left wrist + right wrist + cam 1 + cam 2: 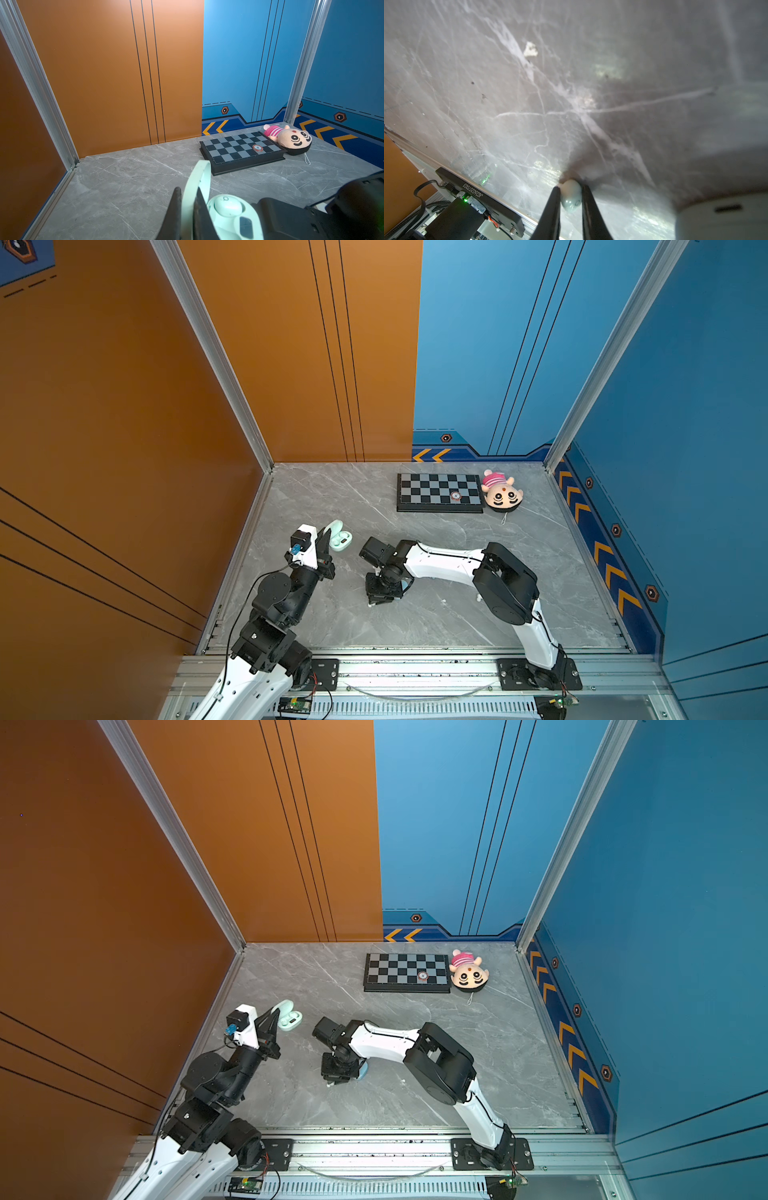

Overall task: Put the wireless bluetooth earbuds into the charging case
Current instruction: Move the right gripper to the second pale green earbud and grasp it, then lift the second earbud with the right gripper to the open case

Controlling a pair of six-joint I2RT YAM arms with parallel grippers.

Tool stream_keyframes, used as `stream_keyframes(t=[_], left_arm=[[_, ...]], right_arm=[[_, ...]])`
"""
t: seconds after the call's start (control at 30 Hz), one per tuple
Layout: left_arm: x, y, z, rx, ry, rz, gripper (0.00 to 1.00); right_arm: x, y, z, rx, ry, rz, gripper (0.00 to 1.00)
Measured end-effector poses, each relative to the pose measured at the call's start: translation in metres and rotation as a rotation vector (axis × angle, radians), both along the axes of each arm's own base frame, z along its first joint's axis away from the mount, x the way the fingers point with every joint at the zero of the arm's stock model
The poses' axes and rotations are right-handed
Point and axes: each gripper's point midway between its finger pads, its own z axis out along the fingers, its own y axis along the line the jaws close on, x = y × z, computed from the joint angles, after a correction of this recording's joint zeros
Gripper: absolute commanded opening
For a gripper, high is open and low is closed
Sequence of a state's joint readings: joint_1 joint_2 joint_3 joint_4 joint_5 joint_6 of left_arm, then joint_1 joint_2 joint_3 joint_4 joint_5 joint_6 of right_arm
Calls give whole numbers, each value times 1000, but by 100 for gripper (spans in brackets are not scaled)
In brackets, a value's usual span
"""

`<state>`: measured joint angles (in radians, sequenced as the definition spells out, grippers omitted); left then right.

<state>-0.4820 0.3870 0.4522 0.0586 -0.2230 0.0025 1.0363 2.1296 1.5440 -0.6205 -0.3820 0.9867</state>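
Now, reading "JG260207003" on a black bar [477, 195]; pinching earbud [571, 197] in right gripper [569, 188], long axis along fingers [550, 207]; clamping lid [199, 172] of charging case [228, 209] in left gripper [188, 189].

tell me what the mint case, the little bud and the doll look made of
Charging case: hard moulded plastic, it seems; pale mint, satin with soft highlights.
Earbud: likely the same smooth plastic, pale and a little glossier.
Doll: soft plush fabric, matt and fuzzy, with a striped pink top.

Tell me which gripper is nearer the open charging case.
Left. The left gripper clamps the charging case by its raised lid; the right gripper sits apart from it, low over the table, pinching an earbud.
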Motion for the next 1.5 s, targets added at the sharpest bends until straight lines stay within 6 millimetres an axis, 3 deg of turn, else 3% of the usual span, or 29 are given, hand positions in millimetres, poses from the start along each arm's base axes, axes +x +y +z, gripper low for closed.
stream_keyframes(t=[0.27, 0.37, 0.63, 0.83, 1.13, 1.27, 1.5], left_arm=[[10, -10, -12, 1, 50, -25, 0], [13, -13, -12, -11, 51, -34, 0], [23, -28, -15, -28, 65, -87, 0], [37, -46, -26, -17, 90, -143, 0], [65, -84, -64, 19, 181, -244, 0], [76, -100, -58, 11, 162, -281, 0], [83, -129, -36, -6, 111, -355, 0]], right_arm=[[13, -10, 5, -34, -60, -14, 17], [22, -15, 16, -24, -82, -32, 17], [59, -36, 64, 32, -177, -84, 17], [85, -67, 97, 51, -240, -122, 17], [108, -113, 159, 99, -351, -142, 18], [110, -116, 187, 141, -393, -130, 18], [113, -101, 239, 245, -467, -108, 19]])
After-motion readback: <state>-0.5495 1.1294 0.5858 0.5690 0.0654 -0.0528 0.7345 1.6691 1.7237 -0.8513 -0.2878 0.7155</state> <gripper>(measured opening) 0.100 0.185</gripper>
